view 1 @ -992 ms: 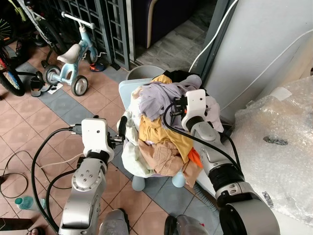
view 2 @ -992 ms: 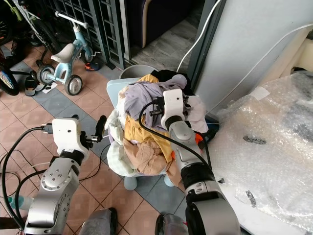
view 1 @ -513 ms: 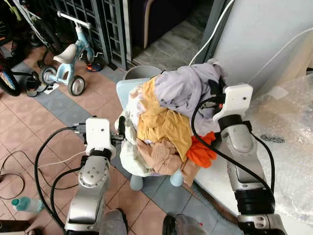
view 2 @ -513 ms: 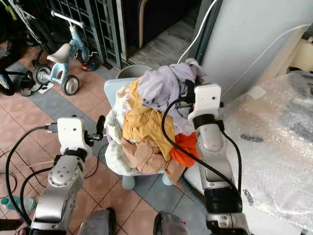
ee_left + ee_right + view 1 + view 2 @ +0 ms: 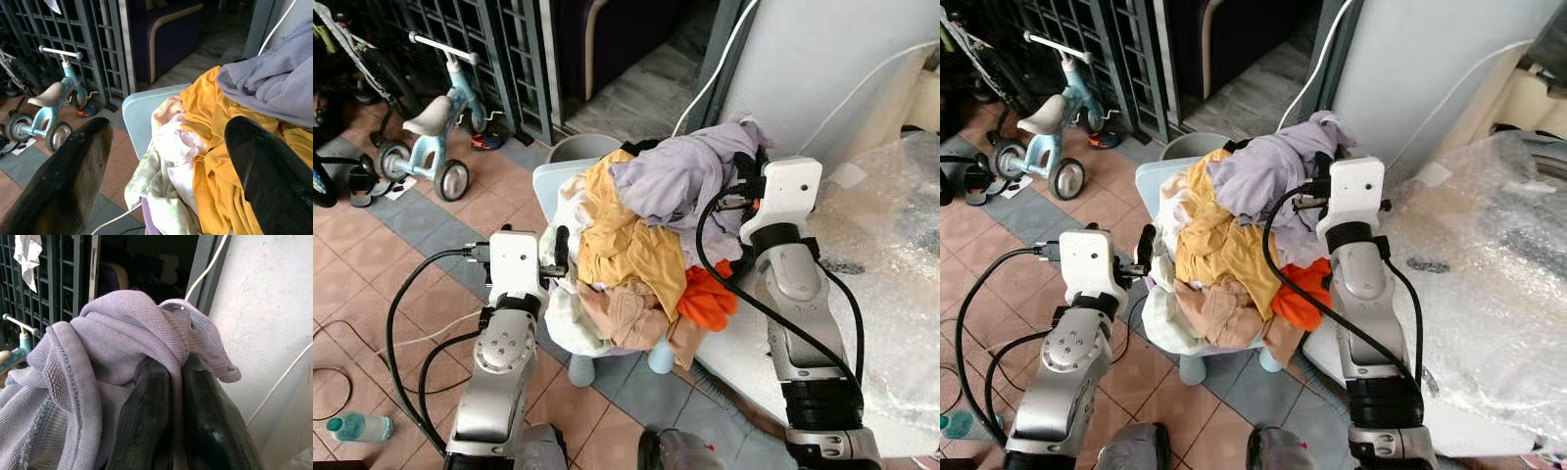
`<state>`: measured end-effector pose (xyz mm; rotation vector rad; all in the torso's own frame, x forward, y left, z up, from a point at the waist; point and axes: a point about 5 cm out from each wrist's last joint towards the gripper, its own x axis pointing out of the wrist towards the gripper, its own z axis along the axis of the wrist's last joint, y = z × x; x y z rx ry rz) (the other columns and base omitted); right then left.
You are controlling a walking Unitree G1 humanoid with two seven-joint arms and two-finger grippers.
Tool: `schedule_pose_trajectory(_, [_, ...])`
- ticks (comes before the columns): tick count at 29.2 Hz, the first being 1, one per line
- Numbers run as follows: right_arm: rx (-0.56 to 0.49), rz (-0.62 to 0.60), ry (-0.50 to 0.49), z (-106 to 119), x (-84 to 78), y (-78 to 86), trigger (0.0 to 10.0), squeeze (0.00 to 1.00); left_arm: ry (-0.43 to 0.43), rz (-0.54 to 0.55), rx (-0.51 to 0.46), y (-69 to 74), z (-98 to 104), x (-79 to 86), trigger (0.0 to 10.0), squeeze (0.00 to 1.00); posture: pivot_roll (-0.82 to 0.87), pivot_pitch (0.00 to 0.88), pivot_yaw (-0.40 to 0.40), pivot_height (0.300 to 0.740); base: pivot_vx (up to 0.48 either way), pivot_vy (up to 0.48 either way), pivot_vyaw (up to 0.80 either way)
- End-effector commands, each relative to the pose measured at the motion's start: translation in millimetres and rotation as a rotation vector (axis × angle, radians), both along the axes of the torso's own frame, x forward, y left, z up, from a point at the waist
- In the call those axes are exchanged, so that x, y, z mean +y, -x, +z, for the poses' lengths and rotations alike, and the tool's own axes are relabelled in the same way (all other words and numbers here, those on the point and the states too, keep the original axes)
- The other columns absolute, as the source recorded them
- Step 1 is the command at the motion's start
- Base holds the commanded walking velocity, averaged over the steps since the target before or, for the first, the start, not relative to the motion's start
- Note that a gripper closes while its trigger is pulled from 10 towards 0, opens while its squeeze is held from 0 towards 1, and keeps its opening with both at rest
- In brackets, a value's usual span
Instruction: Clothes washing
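Right gripper (image 5: 175,369) pinches the lavender garment (image 5: 680,176), lifted above the laundry pile (image 5: 626,259); left gripper (image 5: 166,166) stands wide open, empty, beside the pile.

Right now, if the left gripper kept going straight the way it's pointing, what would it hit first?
Probably the pale floral garment hanging over the chair's edge, between the open left gripper's fingers, with the yellow shirt beside it; depth is unclear.
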<state>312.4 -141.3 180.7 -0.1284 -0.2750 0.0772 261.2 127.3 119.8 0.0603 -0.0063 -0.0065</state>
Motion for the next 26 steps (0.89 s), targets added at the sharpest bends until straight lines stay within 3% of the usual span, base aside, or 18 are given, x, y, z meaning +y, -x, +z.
schedule_pose_trajectory(1, [-0.007, 0.006, -0.006, 3.9, 1.3, -2.2, 10.0, 0.00, -0.013, 0.007, 0.009, 0.4, -1.7, 1.0, 10.0, 0.00, 0.11, 0.087, -0.033, 0.740, 0.000, 0.000, -0.73])
schedule_pose_trajectory(9, [0.004, 0.010, -0.012, 0.6, 2.6, -1.1, 10.0, 0.00, -0.012, 0.009, 0.009, -1.5, -0.9, 2.6, 10.0, 0.00, 0.10, 0.097, -0.026, 0.740, 0.000, 0.000, -0.71])
schedule_pose_trajectory(15, [0.014, 0.018, -0.009, -2.3, 3.8, 0.2, 10.0, 0.00, -0.011, 0.001, 0.011, -2.1, -1.1, 1.6, 10.0, 0.00, 0.09, 0.102, -0.027, 0.740, 0.000, 0.000, 0.00])
schedule_pose_trajectory(26, [0.022, 0.025, -0.001, -2.9, 5.9, -2.3, 10.0, 0.00, -0.005, 0.003, 0.014, -1.6, -1.3, 0.7, 10.0, 0.00, 0.10, 0.107, -0.033, 0.740, -0.259, 0.000, 0.00])
